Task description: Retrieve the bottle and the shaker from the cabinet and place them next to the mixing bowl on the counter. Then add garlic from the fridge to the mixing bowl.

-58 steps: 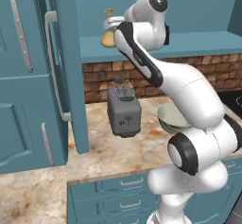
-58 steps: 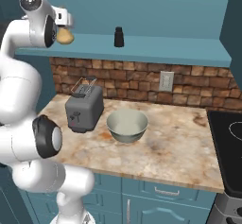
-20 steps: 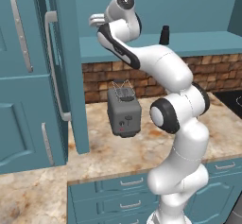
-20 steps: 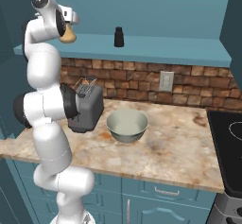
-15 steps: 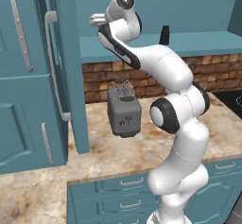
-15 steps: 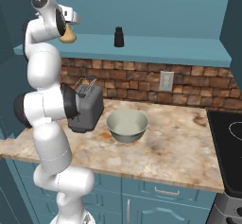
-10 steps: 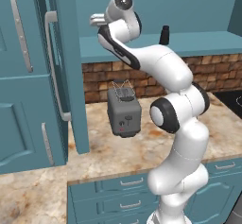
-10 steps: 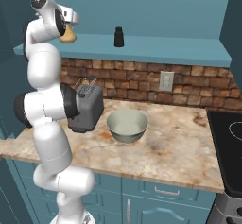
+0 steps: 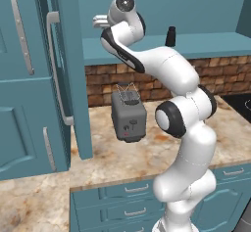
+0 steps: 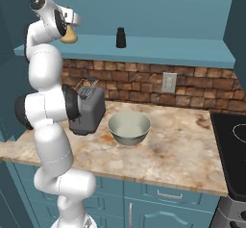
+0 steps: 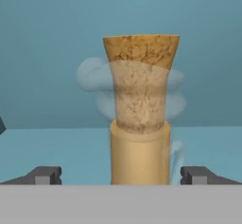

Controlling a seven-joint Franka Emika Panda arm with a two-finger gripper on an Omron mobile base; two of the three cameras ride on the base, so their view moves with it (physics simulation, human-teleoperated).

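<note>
Our pincer (image 11: 121,175) stands wide open, its two dark tips to either side of the bottle's (image 11: 140,124) neck with clear air on both sides, gripping nothing yet. Taking the scene from the biggest thing down: the fridge (image 9: 34,79) fills the left, the cabinet (image 10: 144,46) with its long teal shelf runs across the far wall above the brick, and the counter (image 10: 178,150) lies below it, carrying the toaster (image 10: 89,109) on the left and the mixing bowl (image 10: 129,127) just to its right. On the shelf, the shaker (image 10: 121,37) stands upright, well apart to the right of the bottle, which sits at the shelf's far left end with our hand right against it. We judge the step in hand to be the grasp of the bottle. To do it well we should keep the neck centred between the tips, push in a little further so the pads meet the solid tan neck below the cork rather than the cork itself, then close squarely and lift straight up before drawing back off the shelf. The bottle stands upright, its long axis vertical, cork end pointing up; its small handle shows faintly on the right of the neck in the hand view.
</note>
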